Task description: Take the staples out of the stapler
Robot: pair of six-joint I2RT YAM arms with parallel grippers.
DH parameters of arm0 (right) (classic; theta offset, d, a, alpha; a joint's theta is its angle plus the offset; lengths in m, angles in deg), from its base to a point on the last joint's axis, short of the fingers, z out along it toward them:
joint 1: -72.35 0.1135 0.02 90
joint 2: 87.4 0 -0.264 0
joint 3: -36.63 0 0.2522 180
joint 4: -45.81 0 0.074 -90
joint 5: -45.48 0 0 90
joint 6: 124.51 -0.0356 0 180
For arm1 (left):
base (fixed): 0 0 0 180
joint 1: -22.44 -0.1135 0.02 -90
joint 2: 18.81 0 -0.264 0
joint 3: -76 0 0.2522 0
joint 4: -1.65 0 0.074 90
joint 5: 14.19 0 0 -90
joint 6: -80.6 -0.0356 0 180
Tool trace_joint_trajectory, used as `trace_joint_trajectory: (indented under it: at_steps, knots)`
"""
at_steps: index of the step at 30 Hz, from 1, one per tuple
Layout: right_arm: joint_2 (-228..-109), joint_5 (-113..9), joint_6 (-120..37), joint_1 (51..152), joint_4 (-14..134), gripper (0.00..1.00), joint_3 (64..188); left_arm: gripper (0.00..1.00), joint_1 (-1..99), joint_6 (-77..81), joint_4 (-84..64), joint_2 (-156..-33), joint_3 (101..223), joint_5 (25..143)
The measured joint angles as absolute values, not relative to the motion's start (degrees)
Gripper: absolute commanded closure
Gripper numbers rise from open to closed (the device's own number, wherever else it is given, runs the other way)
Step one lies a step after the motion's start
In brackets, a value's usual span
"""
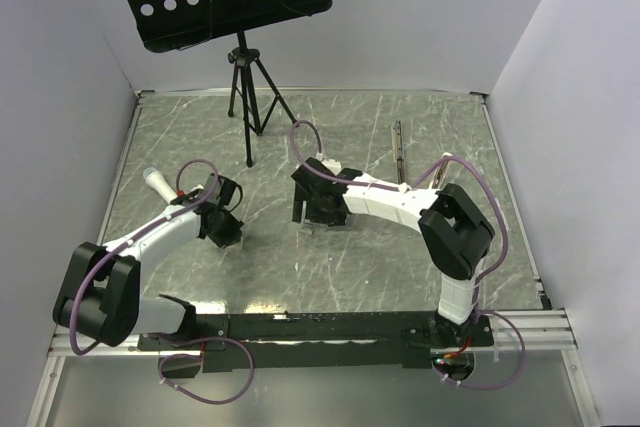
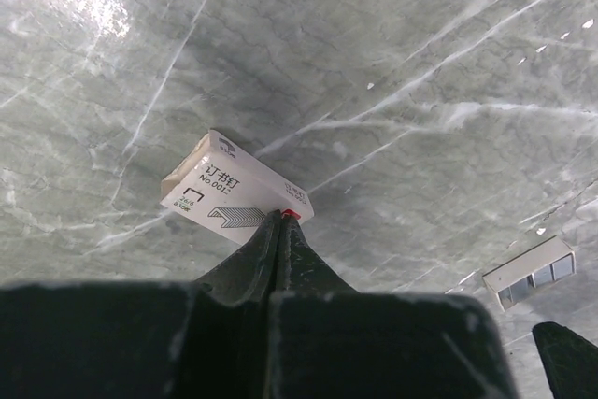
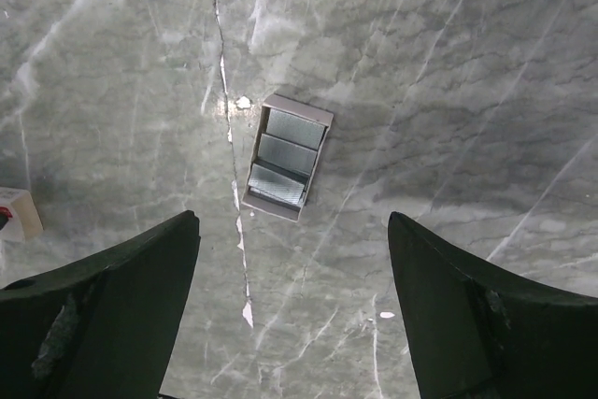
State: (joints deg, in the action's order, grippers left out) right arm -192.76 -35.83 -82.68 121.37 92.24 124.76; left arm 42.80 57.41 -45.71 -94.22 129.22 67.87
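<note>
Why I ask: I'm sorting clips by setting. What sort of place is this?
Likely a robot lab test cell: left arm and right arm bolted to a rail at the edge of a marble-patterned table, plain white walls boxing it in.

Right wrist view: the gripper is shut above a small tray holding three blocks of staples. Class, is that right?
Not quite. The right gripper is open, its jaws wide apart, as the right wrist view shows. It does hang above a small tray holding three blocks of staples.
</note>
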Motion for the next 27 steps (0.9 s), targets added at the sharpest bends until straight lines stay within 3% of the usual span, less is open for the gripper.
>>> trace_joint_trajectory:
  at_steps: [10,16,20,23,27]
  knots:
    - [-193.72,-34.39,-84.38,121.5,94.53,0.14,126.88,0.97,42.78,57.39,-48.07,-92.32,130.31,66.75]
    - [-195.58,-34.28,-85.28,121.61,95.36,0.17,128.39,0.77,42.41,54.46,-49.78,-85.96,135.19,60.92]
    - [-197.28,-34.1,-85.89,121.89,96.04,0.2,129.04,0.51,40.44,51.18,-49.36,-81.44,137.53,57.73]
    - [-198.68,-34.01,-86.17,122.22,96.35,0.23,129.59,0.43,37.53,48.6,-49.28,-78.95,137.57,57.55]
    - [-200.58,-33.97,-86.15,122.46,96.44,0.28,130.44,0.41,33.07,45.06,-48.27,-77.31,137.31,60.3]
